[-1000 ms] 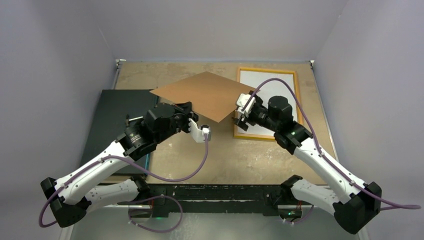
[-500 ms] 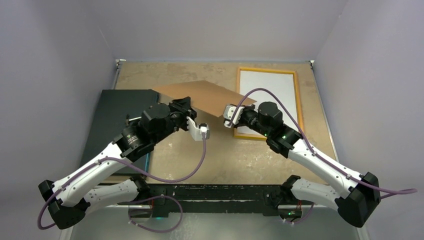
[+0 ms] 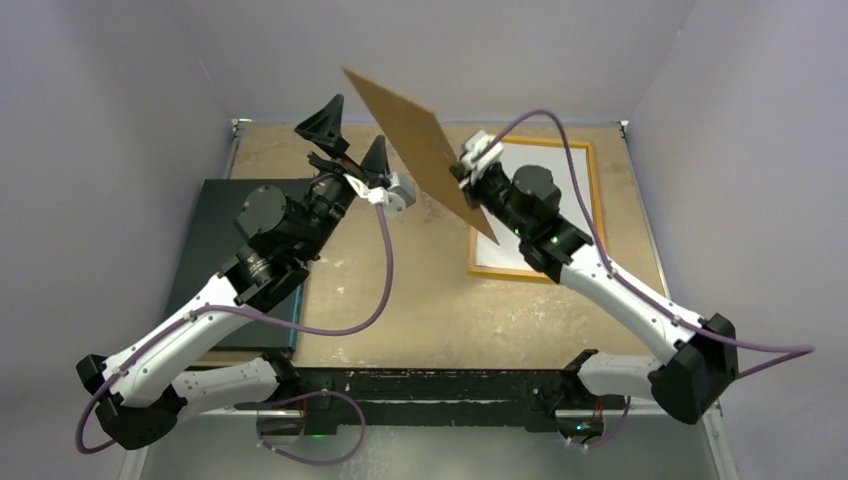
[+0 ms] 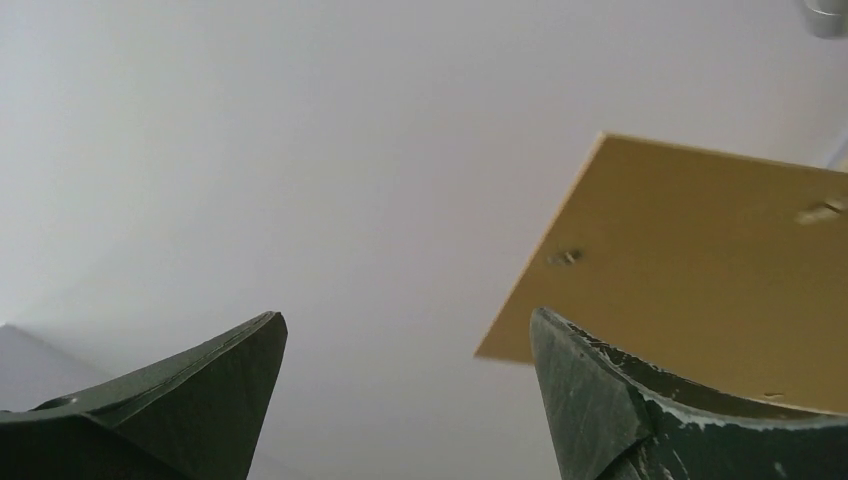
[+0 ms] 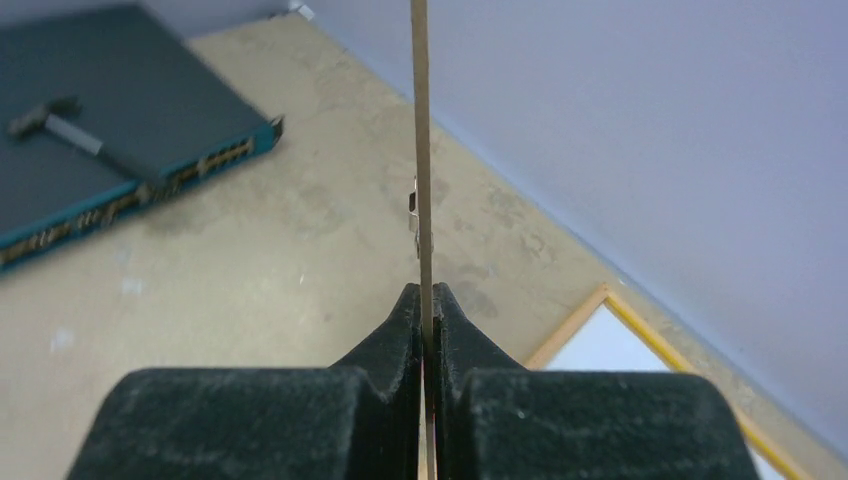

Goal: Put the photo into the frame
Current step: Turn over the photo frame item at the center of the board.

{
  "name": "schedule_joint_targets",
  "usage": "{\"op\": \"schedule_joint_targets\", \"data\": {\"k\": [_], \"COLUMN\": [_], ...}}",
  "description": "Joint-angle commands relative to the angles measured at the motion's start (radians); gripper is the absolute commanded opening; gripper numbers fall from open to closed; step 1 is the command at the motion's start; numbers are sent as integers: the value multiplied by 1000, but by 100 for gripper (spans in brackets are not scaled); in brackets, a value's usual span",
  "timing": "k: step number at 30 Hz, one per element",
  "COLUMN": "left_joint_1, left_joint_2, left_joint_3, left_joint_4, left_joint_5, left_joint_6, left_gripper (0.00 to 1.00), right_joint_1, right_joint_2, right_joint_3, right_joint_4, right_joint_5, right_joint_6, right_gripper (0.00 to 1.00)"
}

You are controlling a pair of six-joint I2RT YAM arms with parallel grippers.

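Observation:
My right gripper (image 3: 466,168) is shut on one edge of the plain brown backing board (image 3: 415,135), holding it in the air, tilted steeply over the back of the table. The right wrist view shows the board edge-on (image 5: 422,150) between the closed pads (image 5: 425,292). Left of the board my left gripper (image 3: 360,118) is raised, open and empty; its view shows the board's underside (image 4: 700,270) past the right fingertip. The yellow-orange frame (image 3: 505,272) lies flat at the back right. A white sheet (image 3: 565,195) fills it, seemingly the photo back side up; no print shows.
A flat black panel (image 3: 215,250) with a teal front edge lies at the left of the table, a small tool (image 5: 60,120) on top. Grey walls close in the sides and back. The two arm bases sit on the black rail (image 3: 430,385) at the near edge.
The left gripper let go of the board, opened and rose toward the back. The right gripper shut on the board's edge and swung it up from nearly flat to steeply tilted.

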Motion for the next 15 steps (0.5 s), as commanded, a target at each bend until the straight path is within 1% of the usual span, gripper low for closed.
{"op": "schedule_joint_targets", "data": {"k": [1, 2, 5, 6, 7, 8, 12, 15], "left_joint_1": [-3, -3, 14, 33, 54, 82, 217, 252], "left_joint_2": [-6, -1, 34, 52, 82, 99, 284, 462], "left_joint_3": [49, 59, 87, 102, 114, 131, 255, 403], "left_joint_4": [-4, -37, -122, -157, -237, -278, -497, -661], "left_joint_5": [-51, -56, -70, -60, -41, -17, 129, 221], "left_joint_6": [-122, -150, -256, -302, -349, -400, -634, -744], "left_gripper": [91, 92, 93, 94, 94, 94, 95, 94], "right_joint_1": [-117, -153, -245, -282, -318, -353, -428, -479], "right_joint_2": [84, 104, 144, 147, 146, 141, 110, 82], "right_joint_3": [223, 272, 383, 408, 431, 449, 487, 496], "right_joint_4": [40, 5, -65, -79, -99, -110, -172, -236], "right_joint_5": [149, 154, 183, 175, 172, 164, 213, 233], "right_joint_6": [351, 429, 574, 621, 672, 714, 775, 832], "right_gripper": [0, 0, 0, 0, 0, 0, 0, 0]}}
